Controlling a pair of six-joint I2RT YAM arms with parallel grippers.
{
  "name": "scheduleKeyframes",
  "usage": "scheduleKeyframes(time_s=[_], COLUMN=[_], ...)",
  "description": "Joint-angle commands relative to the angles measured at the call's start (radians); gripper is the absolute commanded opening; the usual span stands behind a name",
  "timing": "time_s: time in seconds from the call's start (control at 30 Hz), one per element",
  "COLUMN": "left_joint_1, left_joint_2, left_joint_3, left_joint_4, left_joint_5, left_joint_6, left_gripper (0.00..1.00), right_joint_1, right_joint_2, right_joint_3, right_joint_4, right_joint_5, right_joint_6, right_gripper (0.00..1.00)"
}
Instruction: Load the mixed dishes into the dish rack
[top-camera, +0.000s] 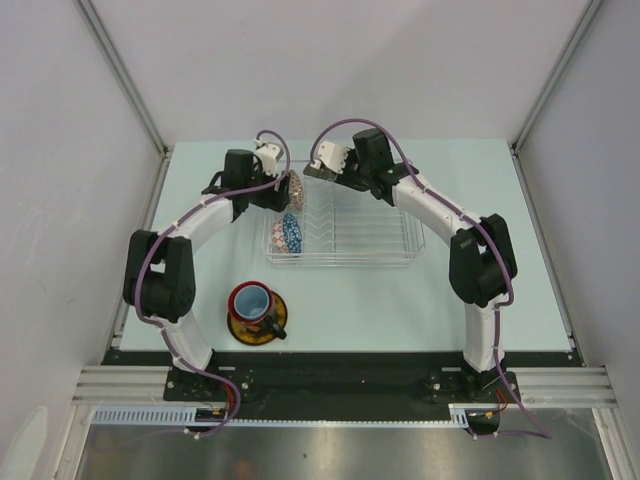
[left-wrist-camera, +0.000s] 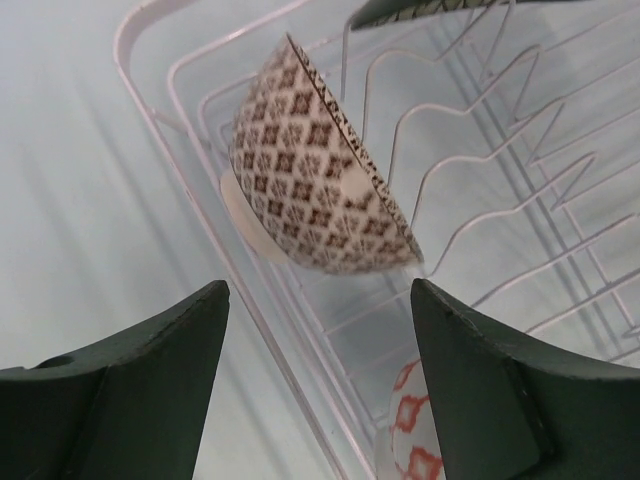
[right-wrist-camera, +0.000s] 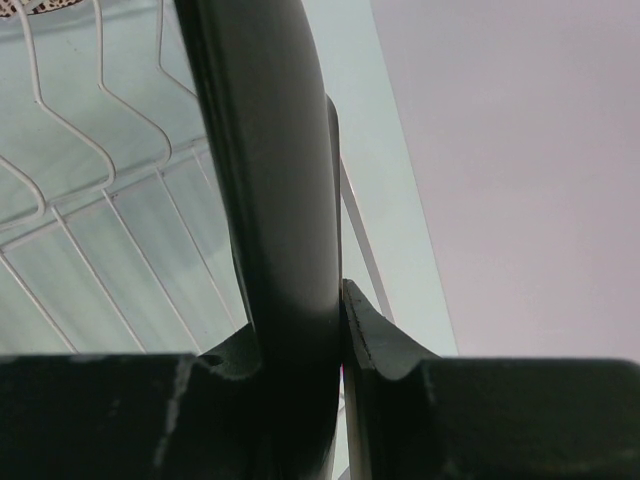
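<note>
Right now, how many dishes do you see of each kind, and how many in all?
Bowls: 3, the beige netted bowl, the small blue bowl and the red-and-white bowl
Mugs: 1, the red mug
Saucers: 1, the yellow saucer
Plates: 1, the black plate
Total: 6

Beige netted bowl (left-wrist-camera: 312, 170) on edge in dish rack (left-wrist-camera: 520, 200), gripper (left-wrist-camera: 318, 295) fingers apart

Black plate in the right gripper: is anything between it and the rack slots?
Nothing visible. The dish rack wires beside the black plate are bare; the netted bowl leans further along the rack.
</note>
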Motion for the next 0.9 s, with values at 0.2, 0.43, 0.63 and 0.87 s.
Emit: scheduleKeyframes(time_s=[0.2, 0.43, 0.63, 0.87], left_joint_1=[-0.009, -0.011, -0.011, -0.014], left_joint_2=[-0.118, -0.129, -0.163, -0.132], left_joint_3=[-0.085, -0.093, -0.026, 0.111], left_joint_4=[-0.001, -0.007, -0.033, -0.06], left_joint_5=[0.001, 0.005, 0.03, 0.016], left_joint_6=[0.021, 0.016, -0.013, -0.073], left_gripper=[0.78, 0.78, 0.78, 0.79], right_joint_1=[-0.01, -0.01, -0.008, -0.01], right_joint_2=[-0.042, 0.0, 0.007, -0.008], right_joint_3=[0.079, 0.125, 0.126, 0.099], right_joint_4=[0.166, 0.155, 0.152, 0.152], right_joint_5=[-0.009, -0.037, -0.04, -0.035], right_joint_6=[0.022, 0.028, 0.04, 0.042], right_gripper=[0.0, 0.0, 0.0, 0.0])
